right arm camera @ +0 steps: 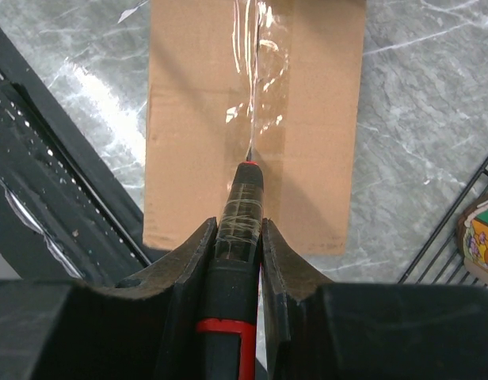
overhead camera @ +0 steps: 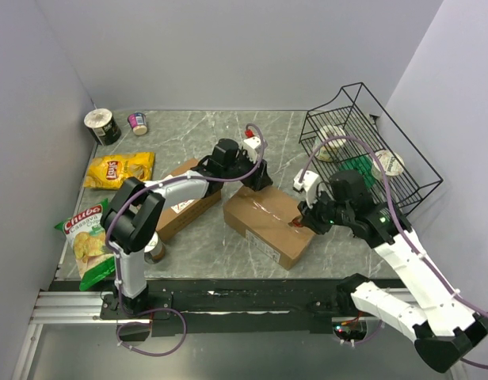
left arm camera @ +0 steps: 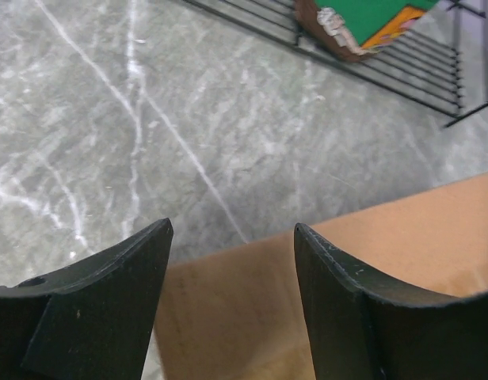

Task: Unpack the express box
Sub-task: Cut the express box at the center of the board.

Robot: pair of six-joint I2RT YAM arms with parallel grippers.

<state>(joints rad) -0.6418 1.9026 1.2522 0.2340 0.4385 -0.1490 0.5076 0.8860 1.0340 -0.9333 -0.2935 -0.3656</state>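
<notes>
Because the strip of clear tape along its top looks uncut, the brown cardboard express box at the middle of the grey marbled desk is sealed, and the step in hand is slitting that seam. The left gripper hangs at the box's far corner with its jaws apart and nothing between them, the cardboard edge showing just below. On the box's right end the right gripper is clamped on a black box cutter with a red band, its blade tip resting on the tape line.

As I judge it, the next move calls for the left gripper to press on the box and steady it. The right one can then draw the blade straight along the seam, shallow enough to spare the contents.

Counted from the desk's left edge:
- Two snack bags: a green chips bag and a yellow crisp bag.
- Two cups at the far left corner: a black noodle tub and a small pink-lidded cup.
- One small jar by the left arm.
- Two cardboard boxes, the second being a labelled box under the left arm.
- One cutter.
- One black wire basket at the right edge, holding at least three items.
</notes>
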